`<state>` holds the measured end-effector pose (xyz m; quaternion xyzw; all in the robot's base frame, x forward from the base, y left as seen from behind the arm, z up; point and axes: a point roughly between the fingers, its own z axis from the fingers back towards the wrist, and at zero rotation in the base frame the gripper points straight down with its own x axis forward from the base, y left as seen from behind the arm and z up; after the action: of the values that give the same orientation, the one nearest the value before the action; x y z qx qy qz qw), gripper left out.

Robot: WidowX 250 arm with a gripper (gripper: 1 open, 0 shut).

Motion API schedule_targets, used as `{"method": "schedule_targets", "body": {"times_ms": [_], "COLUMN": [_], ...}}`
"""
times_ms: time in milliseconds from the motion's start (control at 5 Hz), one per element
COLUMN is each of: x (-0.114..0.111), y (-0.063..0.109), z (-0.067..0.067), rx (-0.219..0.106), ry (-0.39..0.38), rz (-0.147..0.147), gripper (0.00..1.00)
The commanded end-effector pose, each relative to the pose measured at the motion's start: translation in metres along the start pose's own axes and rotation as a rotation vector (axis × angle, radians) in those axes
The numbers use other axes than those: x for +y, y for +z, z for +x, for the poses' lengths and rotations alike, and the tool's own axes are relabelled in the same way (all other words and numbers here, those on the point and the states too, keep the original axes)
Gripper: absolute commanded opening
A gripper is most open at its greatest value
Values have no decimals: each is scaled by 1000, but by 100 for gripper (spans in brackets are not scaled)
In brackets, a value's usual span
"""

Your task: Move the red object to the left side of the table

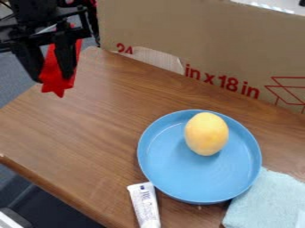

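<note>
The red object (56, 75), a small bright red block, hangs tilted above the far left part of the brown table (95, 125). My black gripper (55, 64) is shut on its lower part, and the fingers (36, 61) stand on either side of it. The block's lower tip points down toward the wood and does not touch it. The arm above the gripper runs out of the top left corner of the frame.
A blue plate (167, 169) with a yellow fruit (206, 134) sits right of centre. A tan cardboard box (215, 44) lines the back. A white tube (144, 205) and a light blue cloth (274, 207) lie at the front edge.
</note>
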<state>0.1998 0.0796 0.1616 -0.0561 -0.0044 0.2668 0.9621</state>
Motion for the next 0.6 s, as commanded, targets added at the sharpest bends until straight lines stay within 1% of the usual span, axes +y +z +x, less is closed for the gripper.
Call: {"method": "schedule_targets", "body": {"times_ms": [0, 200, 400], "x": [12, 17, 38], "y": [-37, -59, -71], "z": [16, 20, 32], "rx": [-9, -20, -28], "ry": [-8, -61, -23], "rz": [31, 63, 75], "gripper": [0, 0, 0]}}
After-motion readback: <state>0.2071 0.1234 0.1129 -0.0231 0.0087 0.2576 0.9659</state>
